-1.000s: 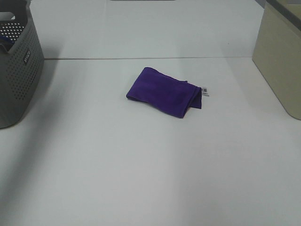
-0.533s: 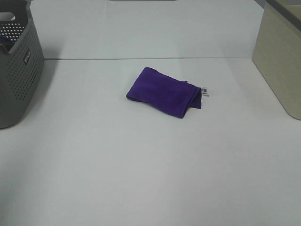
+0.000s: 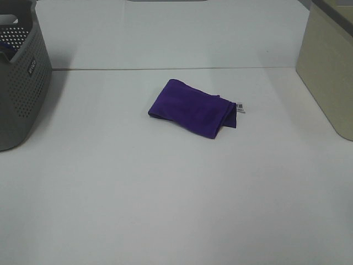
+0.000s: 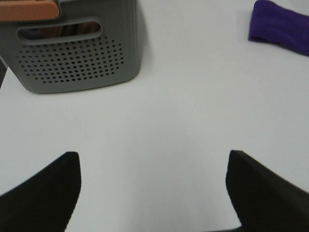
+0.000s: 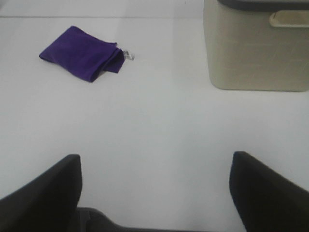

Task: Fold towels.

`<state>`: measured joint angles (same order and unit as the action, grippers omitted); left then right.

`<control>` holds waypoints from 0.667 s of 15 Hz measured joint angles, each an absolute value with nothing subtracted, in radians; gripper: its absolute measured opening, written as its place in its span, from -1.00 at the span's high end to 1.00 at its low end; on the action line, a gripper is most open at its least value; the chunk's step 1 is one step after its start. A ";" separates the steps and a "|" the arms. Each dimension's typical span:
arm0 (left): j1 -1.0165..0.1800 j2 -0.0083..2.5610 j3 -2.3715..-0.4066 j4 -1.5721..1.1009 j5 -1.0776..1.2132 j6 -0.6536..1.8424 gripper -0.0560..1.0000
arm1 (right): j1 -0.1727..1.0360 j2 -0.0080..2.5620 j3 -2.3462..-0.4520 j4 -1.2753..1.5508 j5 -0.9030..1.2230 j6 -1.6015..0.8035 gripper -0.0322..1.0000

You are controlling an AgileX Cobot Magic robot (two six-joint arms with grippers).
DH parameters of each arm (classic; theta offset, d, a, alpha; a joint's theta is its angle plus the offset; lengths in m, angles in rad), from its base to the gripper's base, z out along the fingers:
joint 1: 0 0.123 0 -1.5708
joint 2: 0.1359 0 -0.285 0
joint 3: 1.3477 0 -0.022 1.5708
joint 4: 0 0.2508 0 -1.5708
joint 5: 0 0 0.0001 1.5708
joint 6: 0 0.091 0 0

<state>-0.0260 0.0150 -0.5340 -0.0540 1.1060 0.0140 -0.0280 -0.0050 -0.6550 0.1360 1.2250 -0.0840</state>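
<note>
The deep purple towel (image 3: 193, 109) lies folded into a small rectangle on the white table, a little behind the middle, with its white care tag (image 3: 241, 107) at its right end. It also shows in the right wrist view (image 5: 82, 53) and partly in the left wrist view (image 4: 281, 28). My left gripper (image 4: 153, 193) is open and empty, well away from the towel and near the grey basket. My right gripper (image 5: 154, 193) is open and empty, well short of the towel. Neither arm shows in the exterior high view.
A grey perforated basket (image 3: 19, 83) stands at the table's left edge, with something orange at its top (image 4: 26, 9). A beige bin (image 3: 328, 66) stands at the right edge. A seam (image 3: 110, 69) crosses the table behind the towel.
A faint shadow at the left of the table has faded. The towel and both containers have not moved.
</note>
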 joint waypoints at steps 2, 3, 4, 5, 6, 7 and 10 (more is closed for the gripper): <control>-0.026 -0.003 -0.533 -0.064 1.107 0.016 -0.54 | -0.028 -0.005 -0.600 0.137 1.225 -0.102 -0.65; -0.026 -0.005 -0.530 -0.071 1.102 0.024 -0.54 | -0.028 -0.005 -0.558 0.138 1.225 -0.121 -0.65; -0.026 -0.005 -0.527 -0.079 1.100 0.033 -0.54 | -0.028 -0.005 -0.520 0.139 1.225 -0.140 -0.65; -0.026 -0.005 -0.521 -0.088 1.099 0.038 -0.54 | -0.028 -0.005 -0.500 0.139 1.222 -0.148 -0.65; -0.026 -0.005 -0.520 -0.093 1.097 0.039 -0.54 | -0.028 -0.005 -0.491 0.142 1.194 -0.151 -0.65; -0.026 -0.005 -0.519 -0.095 1.094 0.039 -0.54 | -0.028 -0.004 -0.472 0.145 1.152 -0.157 -0.64; -0.026 -0.005 -0.519 -0.095 1.093 0.038 -0.54 | -0.028 -0.004 -0.458 0.144 1.120 -0.165 -0.64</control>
<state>-0.0260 -0.0050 -0.5190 -0.0950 1.0930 0.0380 -0.0280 -0.0040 -0.4580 0.1440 1.1200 -0.1650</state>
